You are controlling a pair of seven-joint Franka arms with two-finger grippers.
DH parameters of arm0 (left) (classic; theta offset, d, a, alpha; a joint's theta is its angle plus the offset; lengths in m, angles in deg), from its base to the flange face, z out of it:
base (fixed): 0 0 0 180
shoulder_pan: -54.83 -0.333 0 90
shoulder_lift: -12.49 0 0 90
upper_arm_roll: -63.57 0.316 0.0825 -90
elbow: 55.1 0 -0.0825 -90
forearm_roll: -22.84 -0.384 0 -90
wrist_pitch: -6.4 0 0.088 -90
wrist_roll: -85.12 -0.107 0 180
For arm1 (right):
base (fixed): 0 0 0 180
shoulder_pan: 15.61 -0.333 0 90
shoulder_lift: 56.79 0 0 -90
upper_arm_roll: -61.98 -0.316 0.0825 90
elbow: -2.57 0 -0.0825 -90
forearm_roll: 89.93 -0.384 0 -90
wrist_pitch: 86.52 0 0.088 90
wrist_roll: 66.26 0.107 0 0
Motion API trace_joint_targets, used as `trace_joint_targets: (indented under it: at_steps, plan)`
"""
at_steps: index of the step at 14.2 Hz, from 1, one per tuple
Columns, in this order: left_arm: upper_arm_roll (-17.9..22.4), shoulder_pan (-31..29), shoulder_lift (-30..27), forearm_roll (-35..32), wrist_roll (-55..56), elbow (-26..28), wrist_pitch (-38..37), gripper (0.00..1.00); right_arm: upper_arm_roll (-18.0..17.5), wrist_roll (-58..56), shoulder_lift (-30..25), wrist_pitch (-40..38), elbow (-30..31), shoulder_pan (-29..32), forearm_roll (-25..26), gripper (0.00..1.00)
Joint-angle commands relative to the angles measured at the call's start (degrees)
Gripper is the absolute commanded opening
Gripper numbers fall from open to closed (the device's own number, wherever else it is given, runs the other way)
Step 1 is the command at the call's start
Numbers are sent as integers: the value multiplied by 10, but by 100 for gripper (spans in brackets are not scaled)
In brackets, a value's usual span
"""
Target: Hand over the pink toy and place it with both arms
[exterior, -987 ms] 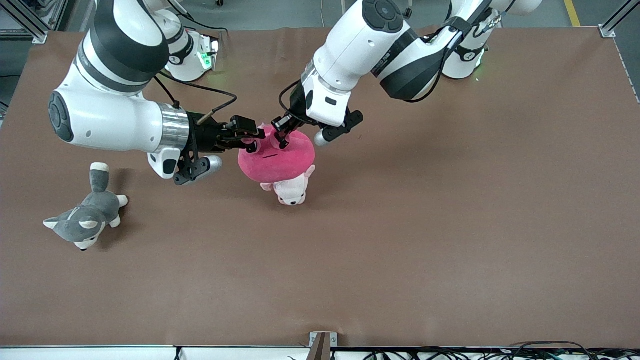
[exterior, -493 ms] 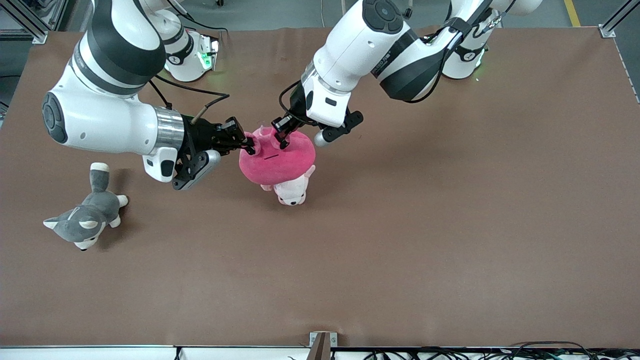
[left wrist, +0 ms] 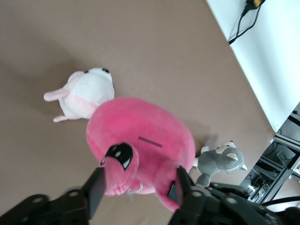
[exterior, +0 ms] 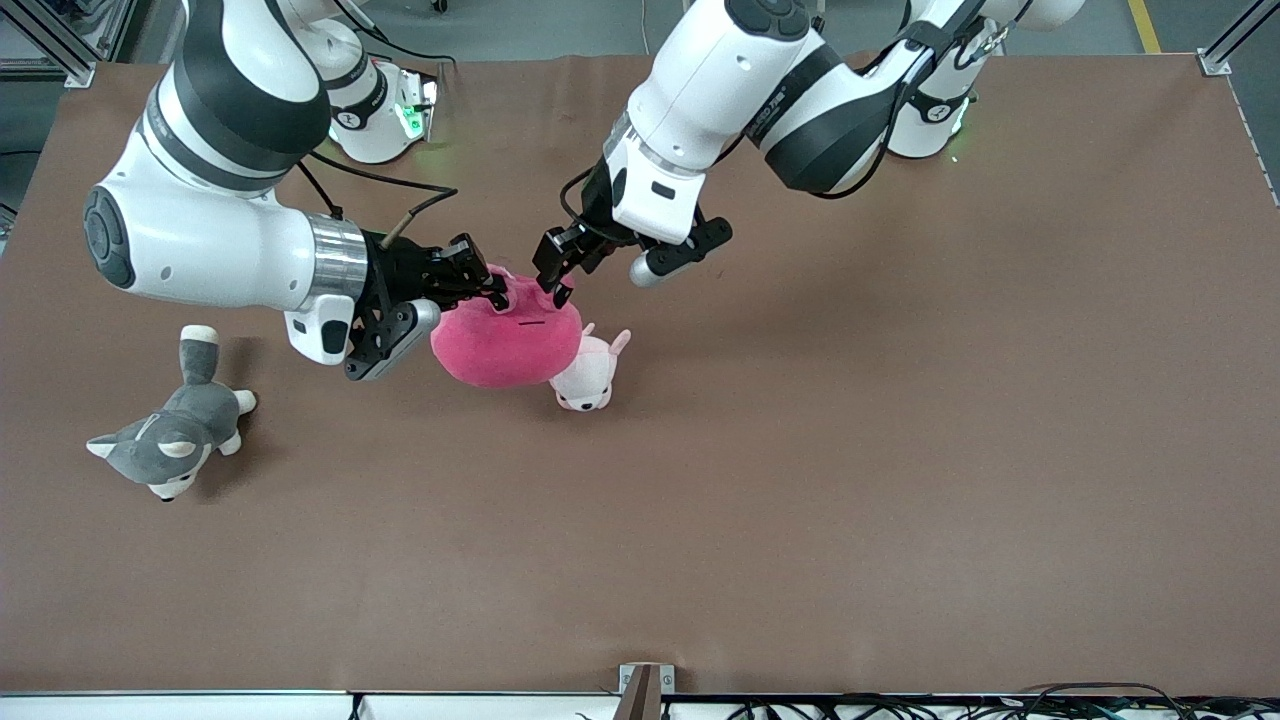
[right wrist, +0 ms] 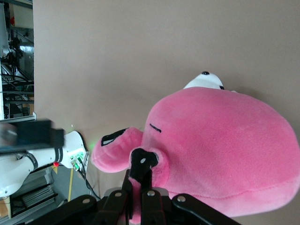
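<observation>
The pink toy (exterior: 507,342) hung pinched in the right gripper (exterior: 492,287), while the left gripper (exterior: 556,268), fingers spread wide, hovered at its one o'clock, over a pale pink-and-white plush (exterior: 590,371).

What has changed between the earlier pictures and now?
The left gripper has opened and let go of the pink toy, lifting a little above it. The toy now hangs only from the right gripper, shut on it, and has swung toward the right arm's end of the table, uncovering more of the pale pink plush. The grey plush and pale plush stayed put.
</observation>
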Motion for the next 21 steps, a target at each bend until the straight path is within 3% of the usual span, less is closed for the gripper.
trace_joint_targets:
  at_steps: [1, 4, 7, 11, 13, 21]
  plan:
    - [3, -4, -37, -77, -7, 0, -33, 100, -2, -12, 1, -50, -20, 46, 2, 3]
    - [4, -24, -90, -114, -22, 0, -119, 100, -2, -63, 2, -87, -23, 114, -6, 3]
    - [4, -55, -133, -114, -144, 0, -249, 100, -2, -120, 6, -89, -22, 147, 4, 3]
    - [3, -141, -185, -111, -344, 6, -400, 100, 5, -146, 67, -78, -23, 221, 2, 3]
    - [3, -191, -196, -107, -414, 16, -427, 100, 5, -196, 91, -78, -23, 245, 5, 3]
    - [3, -379, -218, -57, -689, 81, -427, 100, 4, -199, 164, -55, -24, 246, -2, 2]
